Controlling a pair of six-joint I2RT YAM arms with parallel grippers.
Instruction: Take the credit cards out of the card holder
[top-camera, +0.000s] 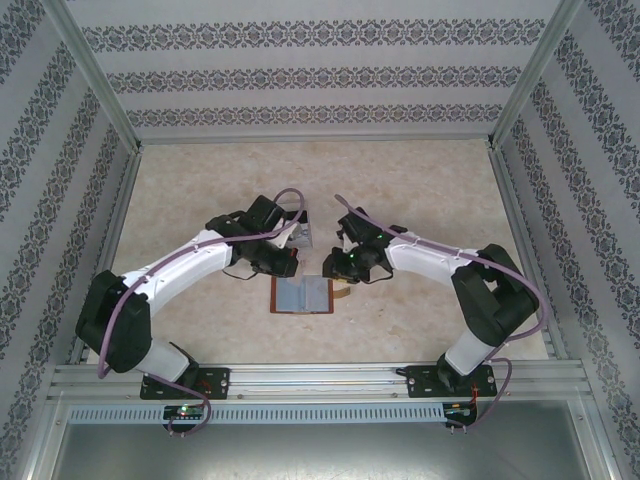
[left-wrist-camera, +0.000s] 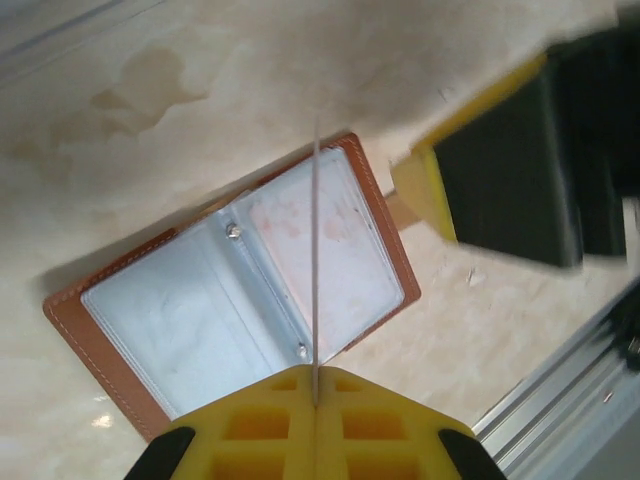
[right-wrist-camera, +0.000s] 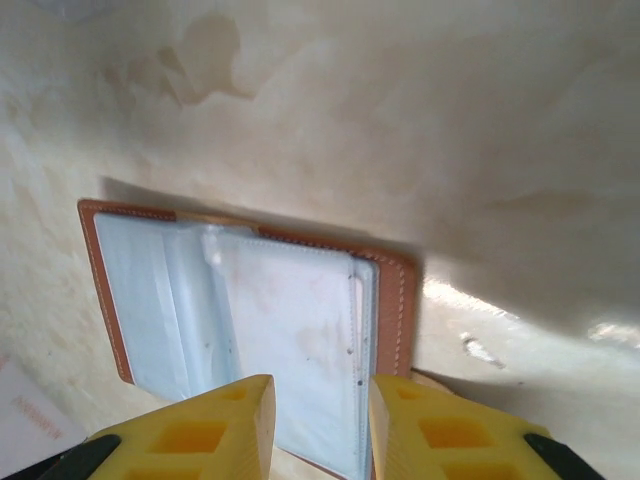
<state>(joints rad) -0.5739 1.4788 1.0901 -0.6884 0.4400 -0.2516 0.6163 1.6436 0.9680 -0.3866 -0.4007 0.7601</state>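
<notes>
The card holder lies open on the table, brown leather rim around grey-blue clear sleeves. My left gripper hangs above it, shut on a thin pale credit card seen edge-on, standing upright over the holder's middle fold. In the top view this gripper is just behind the holder. My right gripper is open, its yellow fingers spread above the holder's right page, touching nothing. From above it sits at the holder's far right corner.
The beige table has open room behind and to both sides. A metal rail runs along the near edge. Patterned walls close in the left, right and back. The holder's strap tab sticks out to the right.
</notes>
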